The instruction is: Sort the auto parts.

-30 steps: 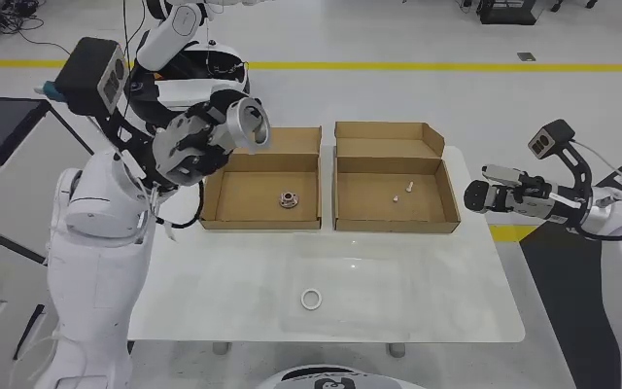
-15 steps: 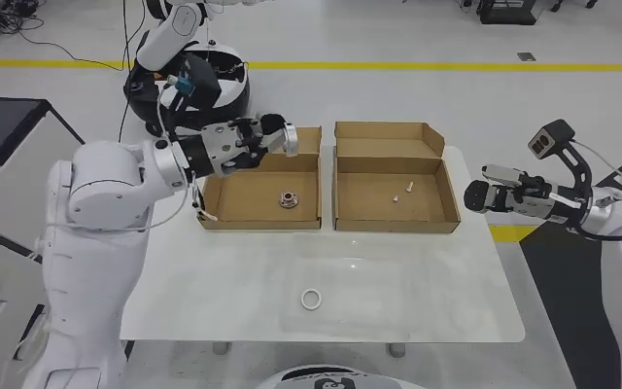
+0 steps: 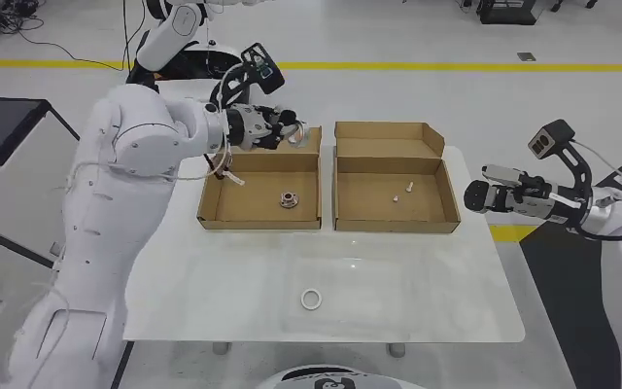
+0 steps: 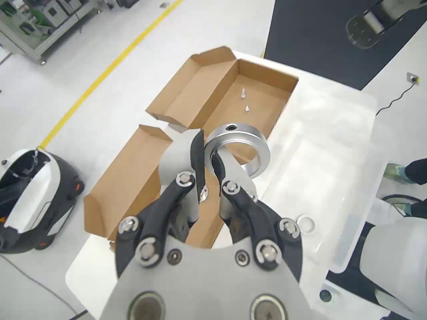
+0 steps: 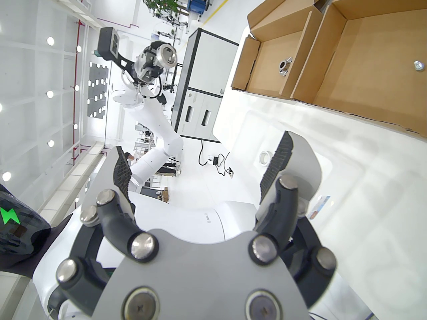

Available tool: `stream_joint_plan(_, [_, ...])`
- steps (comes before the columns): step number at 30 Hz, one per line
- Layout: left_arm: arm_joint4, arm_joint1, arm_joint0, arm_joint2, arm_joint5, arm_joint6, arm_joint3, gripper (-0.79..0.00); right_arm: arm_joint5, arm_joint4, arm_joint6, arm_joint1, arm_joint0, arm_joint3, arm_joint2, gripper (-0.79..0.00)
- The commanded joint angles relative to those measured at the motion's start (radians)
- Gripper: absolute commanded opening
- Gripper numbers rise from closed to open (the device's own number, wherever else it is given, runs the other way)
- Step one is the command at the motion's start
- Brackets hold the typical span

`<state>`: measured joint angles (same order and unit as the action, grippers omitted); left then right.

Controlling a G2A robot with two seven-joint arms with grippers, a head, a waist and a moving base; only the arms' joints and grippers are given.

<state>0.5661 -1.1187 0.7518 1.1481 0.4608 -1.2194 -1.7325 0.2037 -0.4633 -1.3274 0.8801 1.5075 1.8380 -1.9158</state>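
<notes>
Holding a metal ring point(image 4: 245, 132) up in the air, the left hand point(image 4: 206, 153) is clamped tight on it. One finger point(image 4: 196, 154) is on the outside of the ring and the other goes through the hole. The ring is shiny and has a small dark hole in its side. It touches nothing but the two fingers.

Right under the hand is the far edge of a brown box point(image 3: 243, 194), close to the corner by the second box point(image 3: 369, 202). The first box is open on top. Down inside it, a bit nearer the robot than the hand, lies a small metal part point(image 3: 288, 199) with a wide rim.

The second box sits just beside the first one, to the right of the hand. Two little bolts point(image 3: 409, 185) lie in it, near each other.

Well apart from the hand, on the robot's side of the boxes, a white ring point(image 3: 311, 299) lies flat on the white surface point(image 3: 418, 292).

Way off to the right, at the right edge of the surface, is the right hand point(image 5: 203, 149). Its fingers are wide apart and it holds nothing.
</notes>
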Motion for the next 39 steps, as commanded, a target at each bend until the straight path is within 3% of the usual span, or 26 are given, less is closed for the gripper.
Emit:
stream_joint_plan(1, [0.039, 0.000, -0.002, -0.032, 0.000, -0.024, 0.009, -0.785, 0.000, 0.000, 0.000, 0.000, 0.000, 0.000, 0.000, 0.000])
stream_joint_plan(7, [0.135, 0.000, -0.012, -0.113, 0.014, -0.080, 0.040, -0.785, 0.000, 0.000, 0.000, 0.000, 0.000, 0.000, 0.000, 0.000])
stream_joint_plan(12, [0.180, -0.006, -0.063, -0.187, 0.045, -0.094, 0.110, -0.785, 0.000, 0.000, 0.000, 0.000, 0.000, 0.000, 0.000, 0.000])
stream_joint_plan(22, [0.158, -0.021, -0.272, -0.482, 0.087, -0.053, 0.397, -0.785, 0.000, 0.000, 0.000, 0.000, 0.000, 0.000, 0.000, 0.000])
stream_joint_plan(27, [0.146, -0.028, -0.336, -0.612, 0.119, -0.021, 0.525, -0.785, 0.000, 0.000, 0.000, 0.000, 0.000, 0.000, 0.000, 0.000])
stream_joint_plan(33, [0.153, -0.046, -0.366, -0.704, 0.151, 0.011, 0.629, -0.785, 0.000, 0.000, 0.000, 0.000, 0.000, 0.000, 0.000, 0.000])
stream_joint_plan(39, [0.196, -0.076, -0.363, -0.740, 0.149, 0.083, 0.708, -0.785, 0.000, 0.000, 0.000, 0.000, 0.000, 0.000, 0.000, 0.000])
